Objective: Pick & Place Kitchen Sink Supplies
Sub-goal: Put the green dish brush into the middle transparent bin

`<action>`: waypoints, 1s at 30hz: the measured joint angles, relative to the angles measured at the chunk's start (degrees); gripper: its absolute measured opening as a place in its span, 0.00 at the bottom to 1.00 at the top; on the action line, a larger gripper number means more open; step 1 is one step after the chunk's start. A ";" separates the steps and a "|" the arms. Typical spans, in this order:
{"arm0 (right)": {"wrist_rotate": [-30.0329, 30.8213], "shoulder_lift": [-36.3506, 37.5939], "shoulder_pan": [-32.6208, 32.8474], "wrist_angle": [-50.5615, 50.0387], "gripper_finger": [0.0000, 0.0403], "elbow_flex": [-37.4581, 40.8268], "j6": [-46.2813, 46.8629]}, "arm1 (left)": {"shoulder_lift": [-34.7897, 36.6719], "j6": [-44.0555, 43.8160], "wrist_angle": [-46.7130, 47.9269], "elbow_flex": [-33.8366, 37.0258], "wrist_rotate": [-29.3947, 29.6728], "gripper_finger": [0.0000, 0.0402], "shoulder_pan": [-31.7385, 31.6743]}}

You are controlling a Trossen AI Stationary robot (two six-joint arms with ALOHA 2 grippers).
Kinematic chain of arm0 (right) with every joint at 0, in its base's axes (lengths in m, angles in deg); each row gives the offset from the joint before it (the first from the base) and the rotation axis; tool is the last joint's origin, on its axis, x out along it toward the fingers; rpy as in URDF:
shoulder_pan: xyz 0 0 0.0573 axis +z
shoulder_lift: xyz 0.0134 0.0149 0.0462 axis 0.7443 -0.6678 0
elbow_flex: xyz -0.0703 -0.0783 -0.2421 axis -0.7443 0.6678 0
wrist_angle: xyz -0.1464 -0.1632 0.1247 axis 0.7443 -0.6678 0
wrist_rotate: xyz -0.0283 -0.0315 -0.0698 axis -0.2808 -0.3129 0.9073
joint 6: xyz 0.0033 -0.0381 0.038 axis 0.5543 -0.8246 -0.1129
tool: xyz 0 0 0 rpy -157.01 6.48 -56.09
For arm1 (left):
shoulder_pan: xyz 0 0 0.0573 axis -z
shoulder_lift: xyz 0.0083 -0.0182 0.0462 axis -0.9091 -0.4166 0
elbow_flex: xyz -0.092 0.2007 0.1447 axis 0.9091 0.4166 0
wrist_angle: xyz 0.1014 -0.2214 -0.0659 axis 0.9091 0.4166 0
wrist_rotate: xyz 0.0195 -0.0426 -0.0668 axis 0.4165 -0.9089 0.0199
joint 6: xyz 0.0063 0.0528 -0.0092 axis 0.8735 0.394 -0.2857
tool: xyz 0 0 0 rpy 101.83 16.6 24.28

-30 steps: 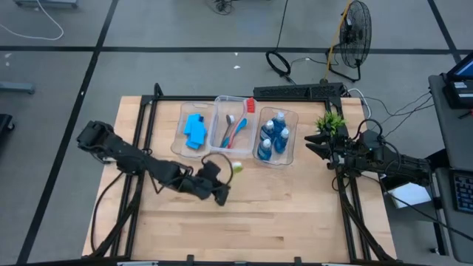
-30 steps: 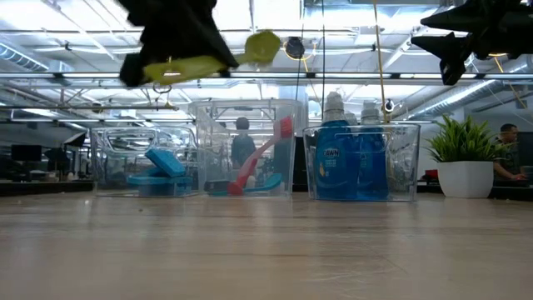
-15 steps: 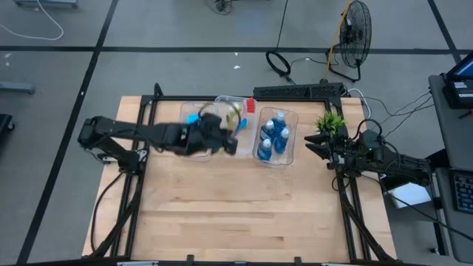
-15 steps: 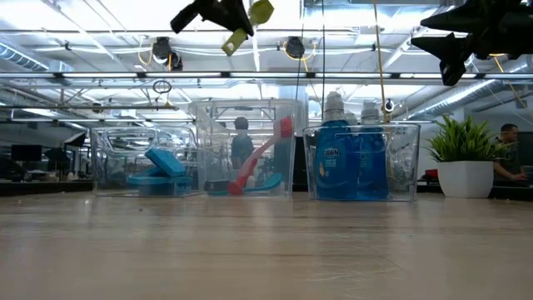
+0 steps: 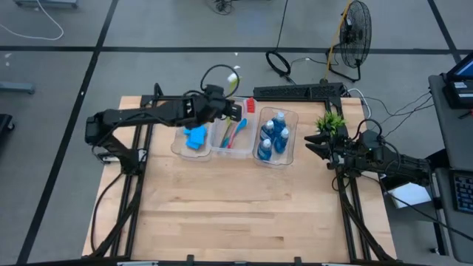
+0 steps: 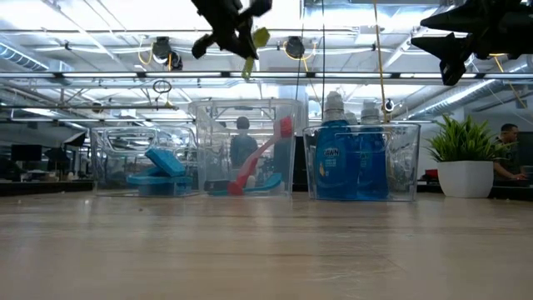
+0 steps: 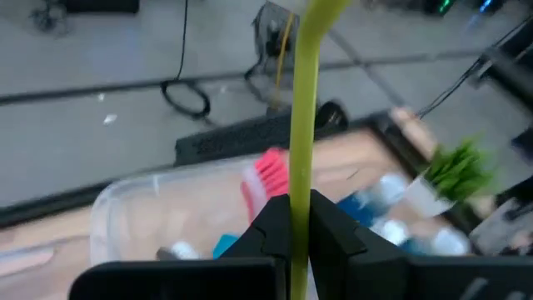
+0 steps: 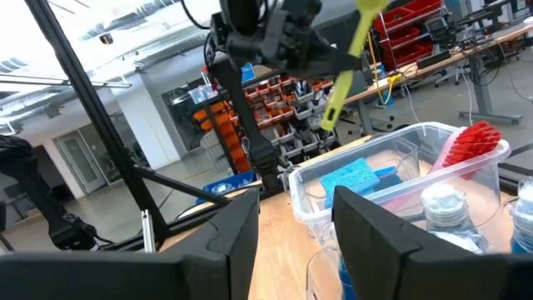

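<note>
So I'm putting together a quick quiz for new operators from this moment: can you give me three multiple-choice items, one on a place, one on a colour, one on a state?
1. Where is the left claw?
A. Above the middle bin
B. Beside the potted plant
C. Low over the table's front edge

2. What colour is the brush the left claw holds?
A. Red
B. Yellow-green
C. Grey-black

3. What is the state of the right claw?
A. Shut on a bottle
B. Shut on a sponge
C. Holding nothing

Answers:
1 A: in the high view the left claw is over the middle bin, raised well clear in the low view.
2 B: the yellow-green brush runs between its fingers.
3 C: the right claw waits by the potted plant, nothing in it.
</note>
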 joint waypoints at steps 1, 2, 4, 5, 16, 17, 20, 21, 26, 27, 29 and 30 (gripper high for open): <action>0.03 0.00 -0.01 -0.02 0.35 0.00 0.02 | -0.48 0.02 0.56 0.04 -0.76 0.05 -0.55; 0.07 0.02 0.01 0.01 0.35 -0.02 0.02 | -1.39 0.14 0.53 0.13 -1.26 0.05 -0.92; -0.03 0.01 -0.02 0.01 0.35 0.00 0.02 | -3.18 0.30 -1.05 0.11 -2.74 0.05 -1.45; -0.02 0.01 0.00 0.05 0.35 0.00 0.02 | -4.11 0.49 -0.68 0.11 -2.99 0.05 -1.71; -0.11 0.01 -0.02 0.03 0.35 0.00 0.25 | -13.68 0.85 1.24 0.11 -4.13 0.05 -2.64; -0.11 0.00 -0.02 0.03 0.35 0.00 0.26 | -14.13 0.77 2.99 0.11 -4.29 0.05 -2.72; -0.11 0.01 -0.02 0.03 0.35 0.00 0.23 | -15.51 0.11 4.49 0.11 -4.56 0.05 -2.90; -0.11 0.00 -0.02 0.01 0.35 0.00 0.23 | -15.73 0.11 5.27 0.13 -4.60 0.05 -2.92; 0.01 0.02 -0.02 0.02 0.35 0.00 0.15 | -17.29 0.08 7.21 0.13 -4.59 0.05 -2.81; 0.00 0.02 -0.02 0.02 0.35 -0.01 0.13 | -17.94 0.01 7.43 0.12 -4.49 0.05 -2.80; -0.01 0.02 -0.02 -0.01 0.35 0.00 0.10 | -18.45 -0.77 8.83 0.11 -4.53 0.05 -2.82; -0.03 0.02 -0.02 0.02 0.35 0.00 0.10 | -18.73 -1.14 10.00 0.13 -4.58 0.05 -2.84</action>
